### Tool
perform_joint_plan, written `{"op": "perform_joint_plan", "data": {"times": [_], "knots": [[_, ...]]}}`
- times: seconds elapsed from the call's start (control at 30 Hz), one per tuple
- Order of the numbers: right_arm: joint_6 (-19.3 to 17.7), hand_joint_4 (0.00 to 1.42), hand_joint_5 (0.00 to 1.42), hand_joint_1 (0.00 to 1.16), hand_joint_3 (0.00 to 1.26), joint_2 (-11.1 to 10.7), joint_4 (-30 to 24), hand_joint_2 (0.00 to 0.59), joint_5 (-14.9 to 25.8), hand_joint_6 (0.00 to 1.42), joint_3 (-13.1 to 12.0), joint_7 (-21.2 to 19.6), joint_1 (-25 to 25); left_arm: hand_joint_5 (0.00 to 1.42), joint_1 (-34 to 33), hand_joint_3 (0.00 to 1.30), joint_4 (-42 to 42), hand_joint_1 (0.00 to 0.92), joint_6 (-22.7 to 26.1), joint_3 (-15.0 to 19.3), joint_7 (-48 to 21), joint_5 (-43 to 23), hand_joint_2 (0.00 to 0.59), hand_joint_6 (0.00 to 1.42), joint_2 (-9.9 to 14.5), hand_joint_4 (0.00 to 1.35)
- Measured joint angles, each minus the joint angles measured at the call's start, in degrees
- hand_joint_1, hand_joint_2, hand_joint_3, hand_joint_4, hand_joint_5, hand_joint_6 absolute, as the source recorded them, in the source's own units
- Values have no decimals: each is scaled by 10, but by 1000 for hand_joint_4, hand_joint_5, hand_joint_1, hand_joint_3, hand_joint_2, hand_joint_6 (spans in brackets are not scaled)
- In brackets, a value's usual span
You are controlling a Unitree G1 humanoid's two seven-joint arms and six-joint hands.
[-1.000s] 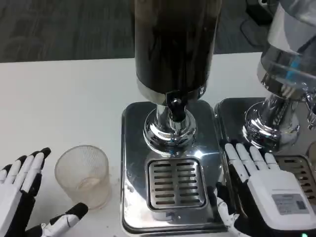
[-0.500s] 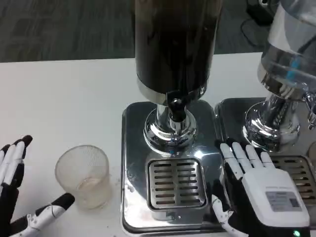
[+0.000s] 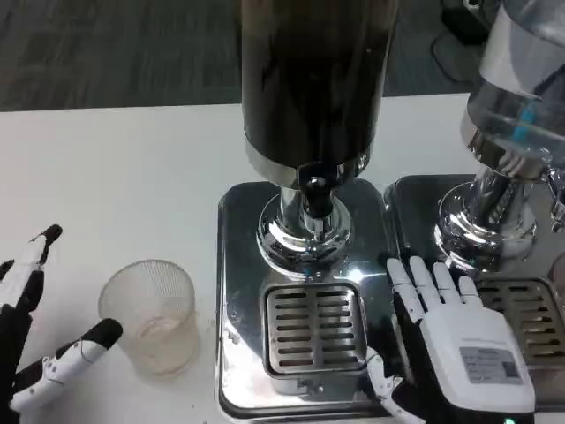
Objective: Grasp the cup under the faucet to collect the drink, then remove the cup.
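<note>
A clear ribbed plastic cup [image 3: 150,314] stands upright on the white table, left of the dispenser's chrome base [image 3: 237,265]. It holds a little liquid at the bottom. The dark drink dispenser [image 3: 311,79] has its black faucet [image 3: 313,190] above the slotted drip grate [image 3: 315,327]. My left hand [image 3: 31,353] is at the lower left, fingers spread apart, a small gap from the cup and holding nothing. My right hand [image 3: 450,344] lies flat and open over the base's right edge, beside the grate.
A second dispenser [image 3: 516,106] with a clear tank stands on its own chrome base [image 3: 415,203] at the right, with another grate [image 3: 534,314] partly under my right hand. The white table [image 3: 115,185] stretches out to the left and back.
My left hand has drawn back left and up, away from the cup. My right hand has slid slightly left and toward the near edge. The cup has not moved.
</note>
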Motion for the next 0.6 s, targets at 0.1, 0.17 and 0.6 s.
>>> {"op": "perform_joint_plan", "data": {"times": [0.1, 0.17, 0.6], "knots": [[3, 0, 0, 367, 60, 1, 7, 559, 0, 0, 3, -1, -4, 0, -18, 5, 20, 0, -26, -11, -19, -6, 18, 0, 15, 0], [5, 0, 0, 367, 61, 2, 7, 559, 0, 0, 4, -1, -8, 0, -28, 0, 31, 0, -38, -22, -38, -10, 6, 0, 23, 0], [8, 0, 0, 370, 64, -3, 10, 559, 7, 0, 1, 0, -24, 0, -52, 0, 78, 114, -57, -51, -86, -13, 26, 0, 22, 0]]}}
